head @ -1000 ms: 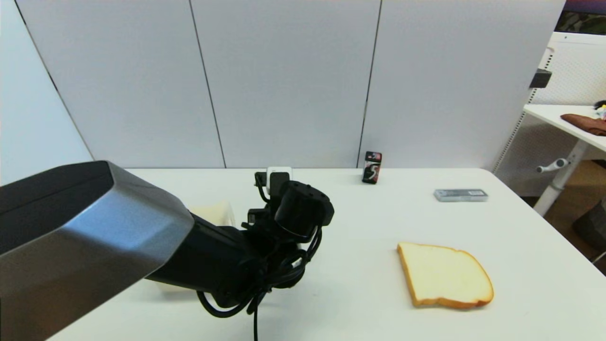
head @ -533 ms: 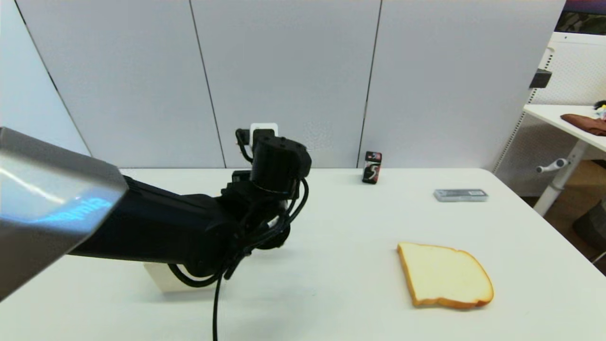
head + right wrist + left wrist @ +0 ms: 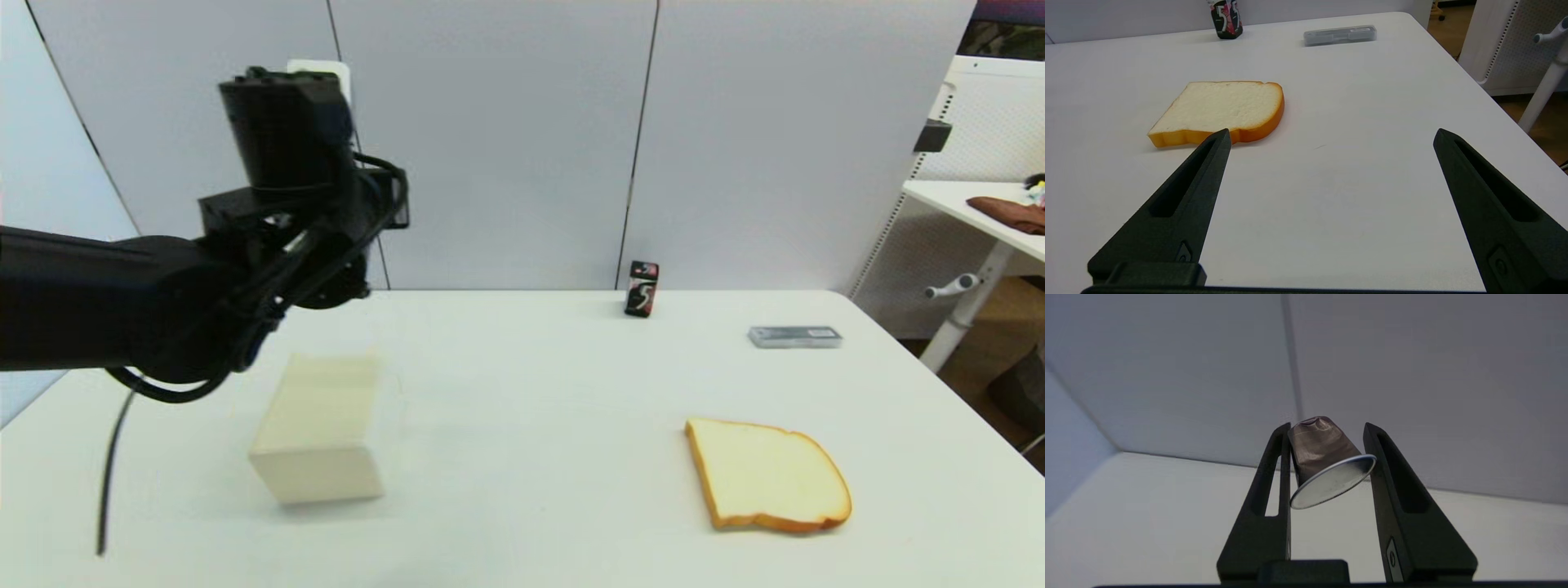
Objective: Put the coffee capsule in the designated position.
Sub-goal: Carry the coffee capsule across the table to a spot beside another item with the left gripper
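White table point(image 3: 1147, 522) behind; left claw point(image 3: 1327, 430) grips brown capsule point(image 3: 1323, 451) (foil face tilted).

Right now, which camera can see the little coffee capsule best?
The left wrist view. There the coffee capsule sits tilted between the left gripper's black fingers, brown body and silver foil face both plain. The head view shows only the raised left arm, which hides the capsule. The right wrist view shows the bread slice, no capsule.

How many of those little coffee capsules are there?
1. The coffee capsule is pinched tilted in the left gripper, raised above the table. No other shows, though the cream block could hide one.
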`<action>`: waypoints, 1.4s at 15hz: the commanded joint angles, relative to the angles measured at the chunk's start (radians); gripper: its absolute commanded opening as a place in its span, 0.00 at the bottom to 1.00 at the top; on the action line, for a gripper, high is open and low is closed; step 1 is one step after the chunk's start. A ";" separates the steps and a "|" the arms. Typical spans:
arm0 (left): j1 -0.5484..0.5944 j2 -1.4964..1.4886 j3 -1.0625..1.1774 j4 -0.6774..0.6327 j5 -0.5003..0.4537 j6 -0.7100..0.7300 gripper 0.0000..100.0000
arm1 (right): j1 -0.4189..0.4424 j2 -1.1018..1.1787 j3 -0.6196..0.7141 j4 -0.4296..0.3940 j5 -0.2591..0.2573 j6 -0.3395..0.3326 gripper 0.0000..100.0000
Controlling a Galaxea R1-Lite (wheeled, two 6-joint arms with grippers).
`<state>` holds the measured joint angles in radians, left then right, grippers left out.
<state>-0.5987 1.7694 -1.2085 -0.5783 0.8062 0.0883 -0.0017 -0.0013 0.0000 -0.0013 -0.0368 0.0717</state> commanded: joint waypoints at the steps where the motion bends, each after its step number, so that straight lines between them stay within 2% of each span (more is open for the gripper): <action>1: 0.243 -0.172 0.144 -0.011 -0.094 0.036 0.00 | 0.000 0.001 0.000 0.000 0.000 -0.001 1.00; 5: 0.441 -0.246 0.379 -0.015 -0.251 0.031 0.00 | 0.000 0.001 0.000 0.000 0.000 0.000 1.00; 8: 0.525 -0.252 0.526 -0.055 -0.366 0.036 0.00 | 0.000 0.001 0.000 0.000 0.000 0.000 1.00; 11: 0.557 -0.231 0.650 -0.051 -0.429 0.031 0.00 | 0.000 0.001 0.000 0.000 0.000 0.000 1.00; 17: 0.570 -0.179 0.727 0.026 -0.501 0.031 0.00 | 0.000 0.001 0.000 0.000 0.000 0.000 1.00; 21: 0.570 -0.156 0.747 0.049 -0.507 0.034 0.00 | 0.000 0.001 0.000 0.000 0.000 0.000 1.00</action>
<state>-0.0291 1.5970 -0.4709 -0.5319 0.2968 0.1202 -0.0017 -0.0013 0.0000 -0.0013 -0.0368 0.0711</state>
